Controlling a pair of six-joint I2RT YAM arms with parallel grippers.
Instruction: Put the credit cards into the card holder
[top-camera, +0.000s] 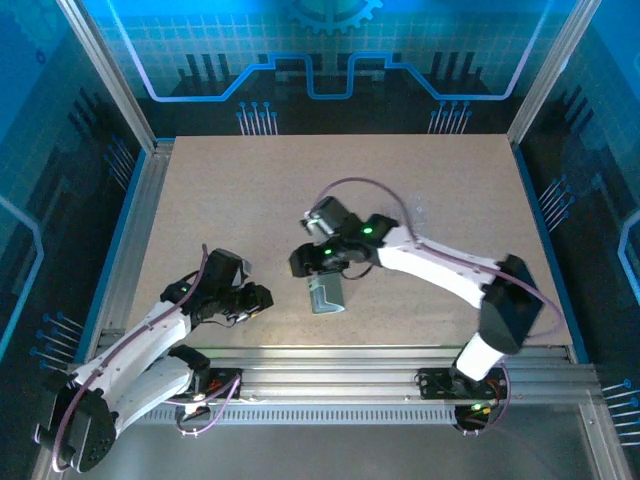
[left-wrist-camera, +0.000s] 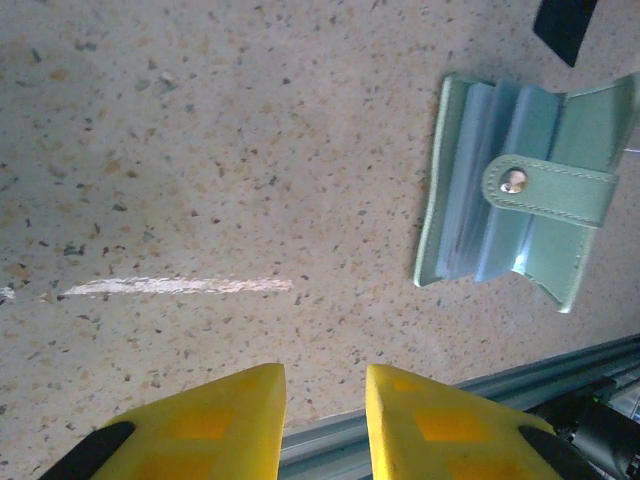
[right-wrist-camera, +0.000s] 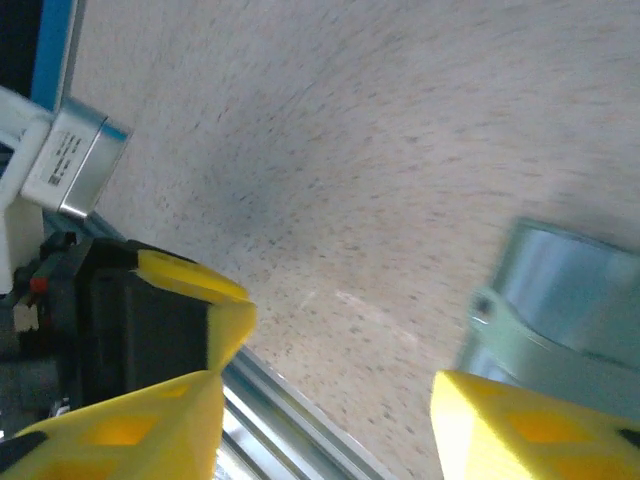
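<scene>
card holder (left-wrist-camera: 585, 130): pale grey-green, slight sheen; inner sleeves paler, bluish; silver snap on strap
table (left-wrist-camera: 200, 150): beige, dark and orange flecks; one whitish streak
left gripper fingers (left-wrist-camera: 235, 425): yellow, orange patches, black at base
right gripper fingers (right-wrist-camera: 150, 430): yellow, orange patches
right arm (top-camera: 430, 262): white shell, black joints, green light
cable (top-camera: 365, 180): purple
back wall (top-camera: 330, 50): blue, grid and circuit-line pattern
rail (top-camera: 350, 365): silver-grey, ridged

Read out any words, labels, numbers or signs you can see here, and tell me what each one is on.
No text can be read.
On the silver box: a white label, print too small and blurred.
On the card holder: no lettering, plain snap stud.
On the back wall: a gear outline, no words.
</scene>
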